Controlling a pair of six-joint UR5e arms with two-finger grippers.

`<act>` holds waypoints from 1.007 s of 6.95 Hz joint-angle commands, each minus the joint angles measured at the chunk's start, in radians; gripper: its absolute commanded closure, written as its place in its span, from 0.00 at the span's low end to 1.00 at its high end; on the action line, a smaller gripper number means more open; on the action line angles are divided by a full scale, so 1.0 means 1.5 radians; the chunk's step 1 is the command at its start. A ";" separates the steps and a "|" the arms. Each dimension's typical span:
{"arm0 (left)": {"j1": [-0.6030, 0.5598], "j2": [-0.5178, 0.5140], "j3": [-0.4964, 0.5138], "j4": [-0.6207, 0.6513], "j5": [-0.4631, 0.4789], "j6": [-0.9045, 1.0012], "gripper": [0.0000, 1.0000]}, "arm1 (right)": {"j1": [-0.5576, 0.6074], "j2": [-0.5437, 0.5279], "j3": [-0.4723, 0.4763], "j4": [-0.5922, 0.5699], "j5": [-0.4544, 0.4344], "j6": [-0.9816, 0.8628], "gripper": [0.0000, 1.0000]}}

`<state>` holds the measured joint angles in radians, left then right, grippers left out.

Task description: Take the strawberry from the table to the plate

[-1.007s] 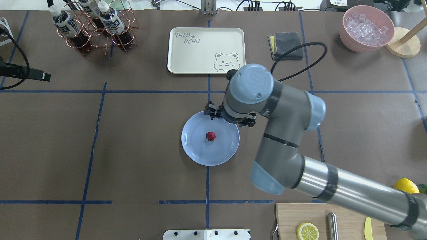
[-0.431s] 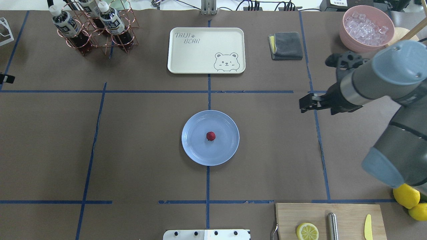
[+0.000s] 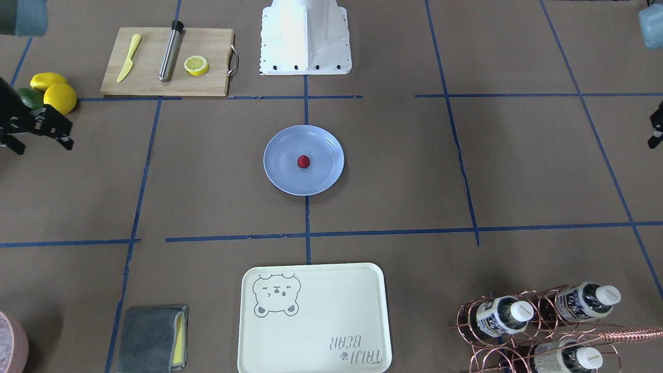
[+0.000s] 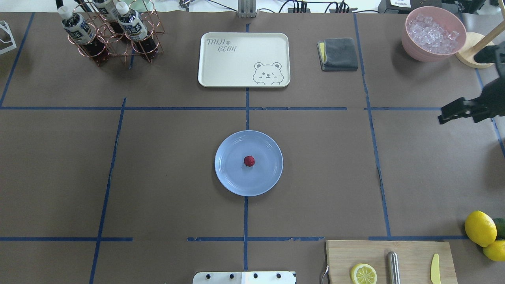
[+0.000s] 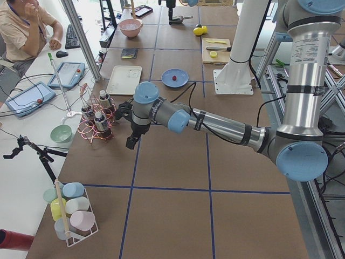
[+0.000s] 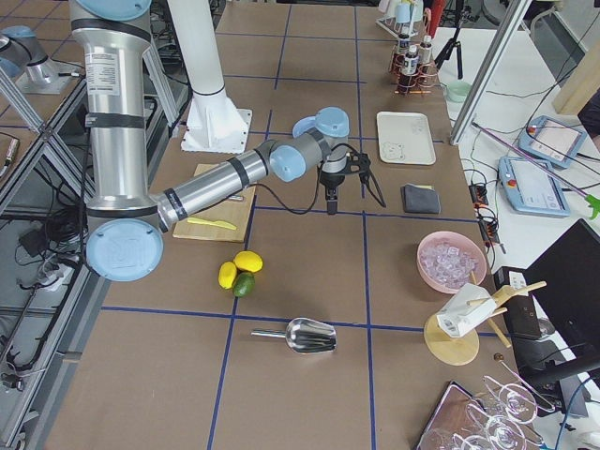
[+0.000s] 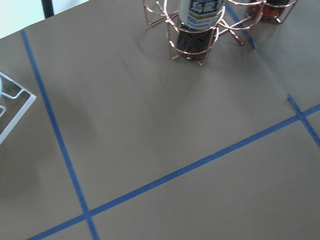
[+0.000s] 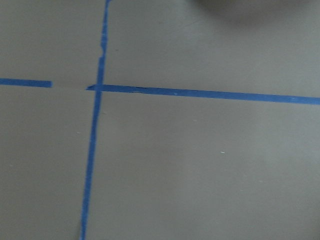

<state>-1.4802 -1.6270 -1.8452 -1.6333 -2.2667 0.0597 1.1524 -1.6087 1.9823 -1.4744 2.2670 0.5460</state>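
Observation:
The small dark-red strawberry [image 4: 249, 161] [image 3: 303, 161] lies near the middle of the pale-blue plate [image 4: 232, 177] [image 3: 277, 171], which rests on the brown-paper table [image 4: 158, 177] at its centre. My right gripper [image 3: 39, 145] [image 6: 354, 204] hangs far off to the plate's right in the overhead view, its fingers spread and nothing between them. Only a dark sliver of my left gripper [image 3: 657, 127] shows at the front view's right edge; whether it is open or shut does not show. The right wrist view holds only bare table and tape lines; the left also shows part of the bottle rack.
A cream bear-print tray [image 4: 244, 59] lies beyond the plate, with a grey cloth [image 4: 339, 53] and a pink bowl of ice [image 4: 434, 33] to its right. A copper bottle rack [image 4: 110, 35] stands far left. The cutting board [image 4: 410, 252] and lemons [image 4: 479, 228] sit near right.
My right arm has swung away from above the plate to the table's right edge. The left gripper has left the overhead view. The strawberry has stayed put on the plate.

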 commanded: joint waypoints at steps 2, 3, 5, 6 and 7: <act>-0.101 -0.053 -0.023 0.329 -0.002 0.177 0.00 | 0.223 -0.101 -0.058 -0.004 0.096 -0.263 0.00; -0.098 -0.017 0.000 0.327 -0.006 0.255 0.00 | 0.265 -0.122 -0.051 -0.007 0.103 -0.286 0.00; -0.097 -0.014 0.070 0.306 -0.045 0.260 0.00 | 0.283 -0.127 -0.059 -0.008 0.128 -0.294 0.00; -0.098 -0.009 0.088 0.270 -0.046 0.261 0.00 | 0.280 -0.130 -0.066 -0.008 0.126 -0.295 0.00; -0.098 -0.010 0.086 0.269 -0.047 0.254 0.00 | 0.280 -0.127 -0.066 -0.008 0.121 -0.295 0.00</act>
<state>-1.6270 -1.6433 -1.7314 -1.2105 -2.3327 0.4462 1.5714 -1.8003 1.8879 -1.4863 2.4530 0.1046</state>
